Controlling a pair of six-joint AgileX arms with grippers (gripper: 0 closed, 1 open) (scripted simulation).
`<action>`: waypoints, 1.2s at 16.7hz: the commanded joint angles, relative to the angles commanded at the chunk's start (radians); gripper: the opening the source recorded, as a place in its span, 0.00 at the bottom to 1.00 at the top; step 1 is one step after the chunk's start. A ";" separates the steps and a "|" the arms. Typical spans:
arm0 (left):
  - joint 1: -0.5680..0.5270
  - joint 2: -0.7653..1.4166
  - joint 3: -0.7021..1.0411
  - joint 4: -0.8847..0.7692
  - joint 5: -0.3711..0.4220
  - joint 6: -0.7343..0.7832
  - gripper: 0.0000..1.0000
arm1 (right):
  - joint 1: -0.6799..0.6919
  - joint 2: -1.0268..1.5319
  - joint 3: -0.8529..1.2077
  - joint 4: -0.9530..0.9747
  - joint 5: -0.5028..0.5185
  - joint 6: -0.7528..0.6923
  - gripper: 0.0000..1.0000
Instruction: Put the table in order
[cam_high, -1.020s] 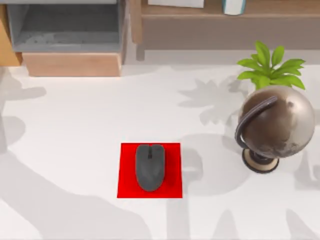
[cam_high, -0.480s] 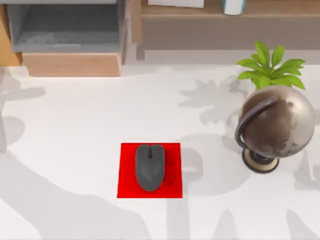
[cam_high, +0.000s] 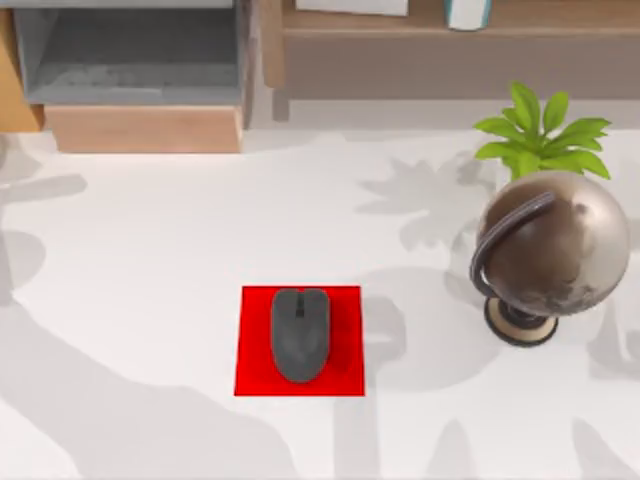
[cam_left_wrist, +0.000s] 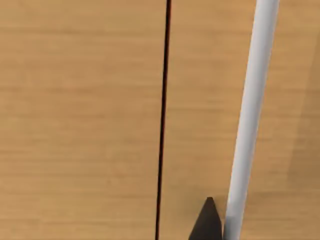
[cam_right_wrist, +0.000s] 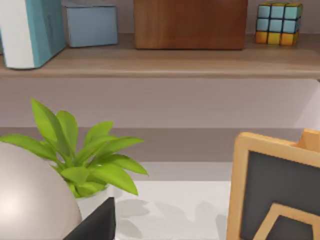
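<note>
I am seeing one dark computer mouse (cam_high: 299, 335) lying on one red mat (cam_high: 250, 345) at the table's (cam_high: 150, 300) 6 o'clock, long axis running 12 to 6. One globe (cam_high: 548, 245) and one plant (cam_high: 538, 130) are standing at 3 o'clock. I cannot tell either gripper's jaw state, nor which arm is nearer.

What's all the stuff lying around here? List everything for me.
table: one, white, beneath everything.
mat: one, red, square, at the table's middle, towards the front.
mouse: one, dark grey, on the mat.
globe: one, bronze-brown on a round stand, at the table's right.
plant: one, green, behind the globe.
drawer: one, grey, open, in a light-wood unit at the back left.
shelf: one, wooden, along the back.
puzzle cube: one, multicoloured, on the shelf.
wooden box: one, brown, on the shelf.
left gripper's fingertip: one, black, against a wood panel.
</note>
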 joint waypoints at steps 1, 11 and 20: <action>0.000 0.000 0.000 0.000 0.000 0.000 1.00 | 0.000 0.000 0.000 0.000 0.000 0.000 1.00; 0.009 -0.005 -0.056 0.008 0.014 -0.002 1.00 | 0.000 0.000 0.000 0.000 0.000 0.000 1.00; 0.043 -0.060 -0.196 0.086 0.040 0.000 1.00 | 0.000 0.000 0.000 0.000 0.000 0.000 1.00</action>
